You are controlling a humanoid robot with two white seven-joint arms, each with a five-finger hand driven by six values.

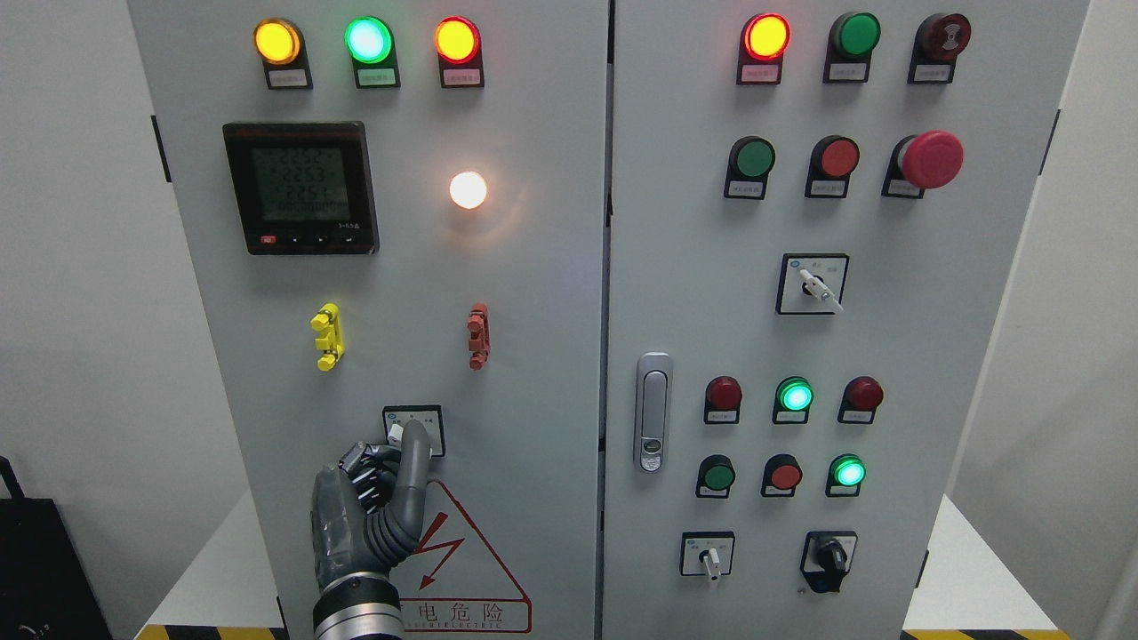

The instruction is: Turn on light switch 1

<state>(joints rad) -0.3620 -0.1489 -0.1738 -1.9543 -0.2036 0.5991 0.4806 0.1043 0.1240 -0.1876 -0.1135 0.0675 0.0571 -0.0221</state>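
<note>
A small rotary switch (433,418) with a black-framed label plate sits low on the left cabinet door. My left hand (397,444) comes up from the bottom edge and covers most of it. The thumb (412,453) lies against the knob and the other fingers (363,460) stay curled below and to the left, so the hand is not shut on the knob. Only a white sliver of the knob (393,434) shows. Above it, a round white lamp (468,189) glows brightly. My right arm does not show.
The left door also carries a digital meter (300,188), three lit top lamps, a yellow clip (327,336), a red clip (478,335) and a warning triangle (462,556). The right door holds pushbuttons, an emergency stop (929,160), selector switches and a door handle (653,412).
</note>
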